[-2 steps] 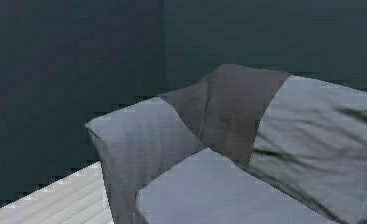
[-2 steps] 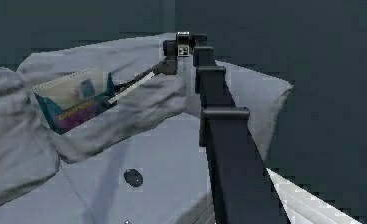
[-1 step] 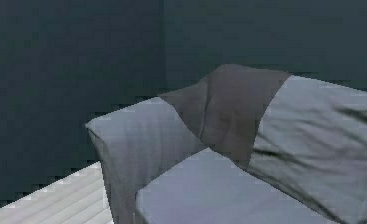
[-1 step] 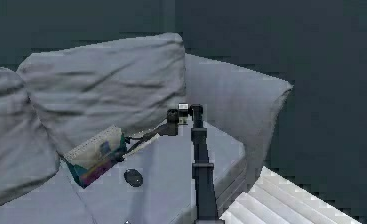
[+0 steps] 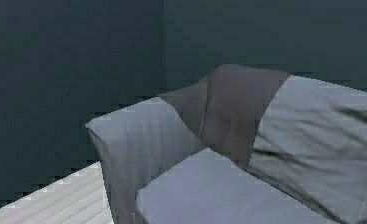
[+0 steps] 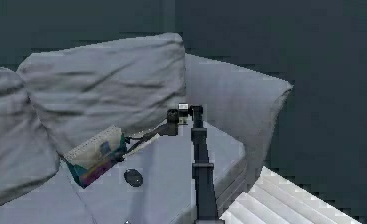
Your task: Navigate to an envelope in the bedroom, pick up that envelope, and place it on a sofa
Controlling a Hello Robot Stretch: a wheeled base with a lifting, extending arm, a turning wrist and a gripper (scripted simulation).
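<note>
Grey, softly creased sofa upholstery carries a pale flat item, possibly the envelope, lying on the seat against the back cushion. The gripper ends at that item, so whether it holds anything, and how its fingers are set, cannot be told. The dark square arm reaches over the seat, where a small dark round object lies, with dark teal walls behind and pale planked floor beside the armrest.
</note>
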